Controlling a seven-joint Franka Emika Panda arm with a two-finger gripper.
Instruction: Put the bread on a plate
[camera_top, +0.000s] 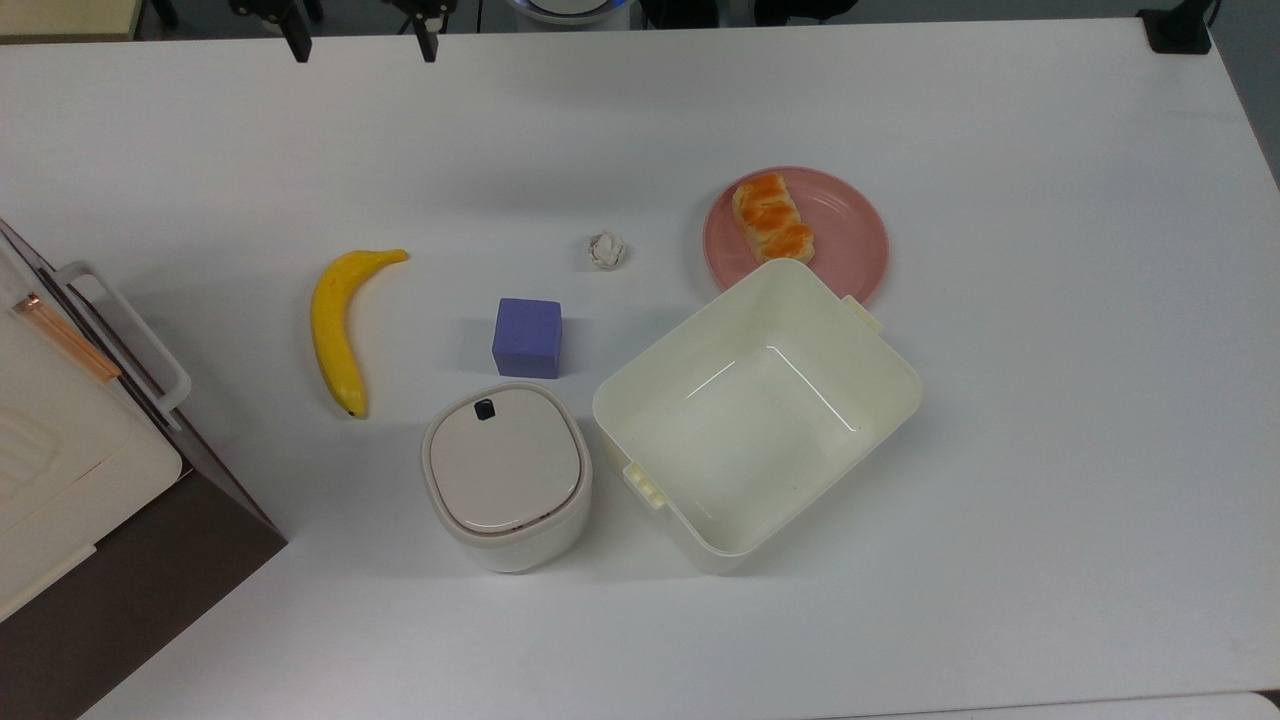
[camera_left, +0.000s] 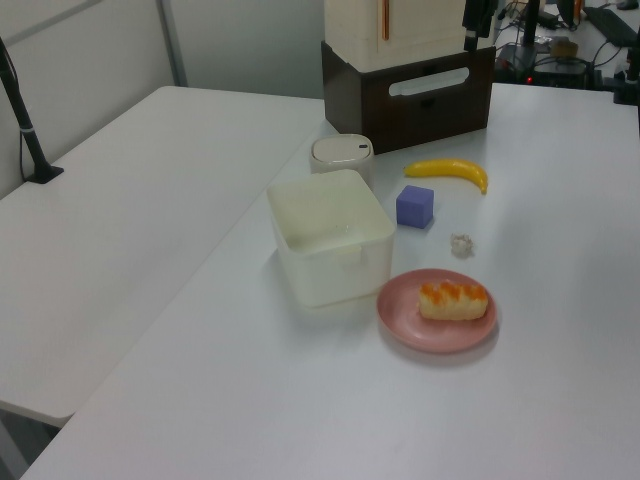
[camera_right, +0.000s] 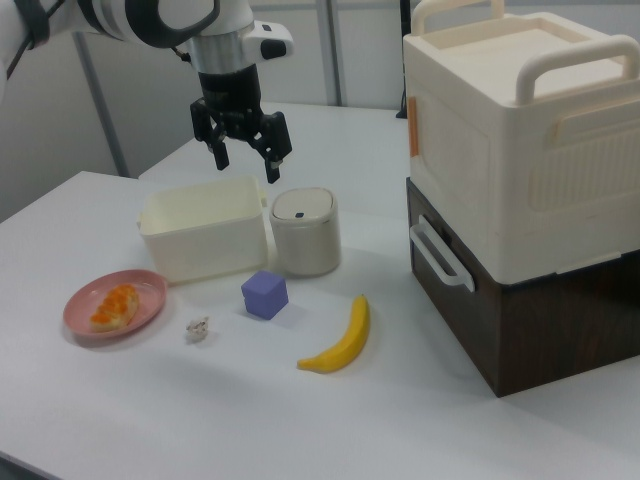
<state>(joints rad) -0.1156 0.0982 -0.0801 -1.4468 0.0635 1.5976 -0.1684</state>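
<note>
Bread, a soft, light, glossy-topped bun (camera_top: 772, 219), rests on round pink plate (camera_top: 850, 235); my gripper (camera_right: 243, 150) hangs wide, empty — I'd pinch its pale sides.

A white surface (camera_top: 1050, 450) carries everything. In the top view, a cream tub (camera_top: 757, 412) sits near centre; the pink plate (camera_top: 840, 225) touches its 12 o'clock corner. A lidded cream canister (camera_top: 506, 475) stands at the tub's 9 o'clock, a purple cube (camera_top: 527, 337) and banana (camera_top: 340, 325) beyond, a paper ball (camera_top: 607, 250) at 11. A brown-and-cream appliance (camera_top: 70, 470) occupies the 8 o'clock edge.
</note>
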